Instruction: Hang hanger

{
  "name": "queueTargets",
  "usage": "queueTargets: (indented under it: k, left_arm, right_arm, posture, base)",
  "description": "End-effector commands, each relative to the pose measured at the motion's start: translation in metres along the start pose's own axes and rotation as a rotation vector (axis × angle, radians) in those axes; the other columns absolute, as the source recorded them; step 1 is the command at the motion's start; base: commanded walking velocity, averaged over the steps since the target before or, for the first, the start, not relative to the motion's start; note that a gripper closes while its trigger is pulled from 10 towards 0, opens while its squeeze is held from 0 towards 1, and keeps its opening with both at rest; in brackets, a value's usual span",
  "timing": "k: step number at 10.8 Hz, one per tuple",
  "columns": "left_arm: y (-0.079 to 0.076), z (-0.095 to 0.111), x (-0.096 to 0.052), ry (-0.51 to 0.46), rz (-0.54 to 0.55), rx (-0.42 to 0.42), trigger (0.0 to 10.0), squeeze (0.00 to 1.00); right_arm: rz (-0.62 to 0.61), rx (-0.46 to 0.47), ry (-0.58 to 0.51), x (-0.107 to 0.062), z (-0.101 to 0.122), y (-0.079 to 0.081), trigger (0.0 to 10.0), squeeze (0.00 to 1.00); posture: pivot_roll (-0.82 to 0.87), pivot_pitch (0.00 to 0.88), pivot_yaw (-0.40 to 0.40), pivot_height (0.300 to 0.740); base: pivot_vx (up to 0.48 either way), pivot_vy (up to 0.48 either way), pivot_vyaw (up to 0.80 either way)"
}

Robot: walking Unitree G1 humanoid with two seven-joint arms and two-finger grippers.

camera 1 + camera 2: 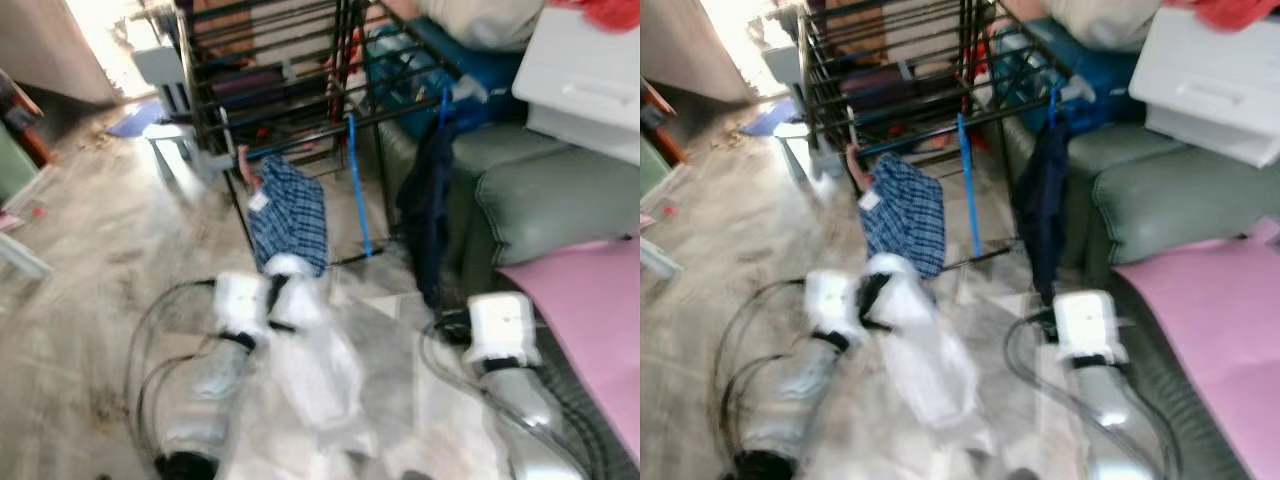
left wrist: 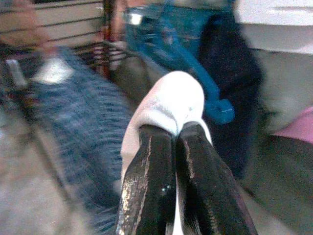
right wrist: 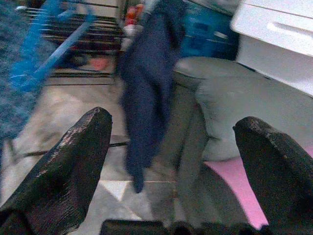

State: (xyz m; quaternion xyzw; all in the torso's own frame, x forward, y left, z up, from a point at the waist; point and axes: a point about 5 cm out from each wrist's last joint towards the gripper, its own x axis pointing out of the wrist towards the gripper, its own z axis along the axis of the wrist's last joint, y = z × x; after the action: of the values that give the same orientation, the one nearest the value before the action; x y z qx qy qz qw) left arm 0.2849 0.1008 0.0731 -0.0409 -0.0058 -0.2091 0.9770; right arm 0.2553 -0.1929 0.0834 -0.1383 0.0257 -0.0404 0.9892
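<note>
Now the left gripper (image 2: 173, 134) is clenching a white garment (image 1: 320, 370) below the rack (image 1: 290, 80), right gripper (image 3: 171, 147) gaping empty; better approach steadily.

The two head views look forward and down from above both silver arms, onto a pale mottled floor (image 1: 90, 250), and are blurred. A black metal drying rack (image 1: 300, 60) fills the upper centre of each frame, a grey-green sofa (image 1: 1160, 190) the right. The left wrist camera looks closely along its black fingers (image 2: 146, 186) toward the rack. The right wrist camera faces a hanging dark navy garment (image 3: 146, 93), shared with the head views.
</note>
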Motion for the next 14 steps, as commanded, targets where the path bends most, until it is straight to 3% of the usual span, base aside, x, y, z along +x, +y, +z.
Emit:
queueTargets:
  k: [1,3,5,8,14]
  left_arm:
    - [0.017,0.008,-0.003,-0.025,0.044,0.035,10.0,0.00]
    - [0.018,0.008,-0.002,-0.020,0.044,0.028,10.0,0.00]
    - [0.017,0.008,-0.003,-0.023,0.033,0.056,10.0,0.00]
    - [0.013,0.007,-0.004,-0.020,0.006,0.060,10.0,0.00]
    - [0.006,0.002,-0.006,-0.003,-0.027,0.033,10.0,0.00]
  right_arm:
    - [0.027,0.002,-0.026,0.001,0.006,0.012,10.0,0.00]
    - [0.027,0.002,-0.046,0.002,0.009,0.015,10.0,0.00]
    - [0.019,0.012,-0.040,0.002,0.008,0.015,10.0,0.00]
    - [-0.056,0.015,-0.011,0.002,0.003,0.009,10.0,0.00]
    - [-0.132,-0.032,-0.017,0.005,0.005,-0.005,10.0,0.00]
  posture:
    - [-0.15,0.043,0.140,0.740]
    - [-0.15,0.041,0.145,0.740]
    - [-0.14,0.044,0.148,0.740]
    - [-0.14,0.053,0.156,0.740]
    - [-0.15,0.074,0.159,0.740]
  base:
    - [0.326,0.352,0.00]
    - [0.302,0.371,0.79]
    - [0.279,0.392,0.00]
    - [0.438,0.000,-0.26]
    - [0.000,0.000,-0.13]
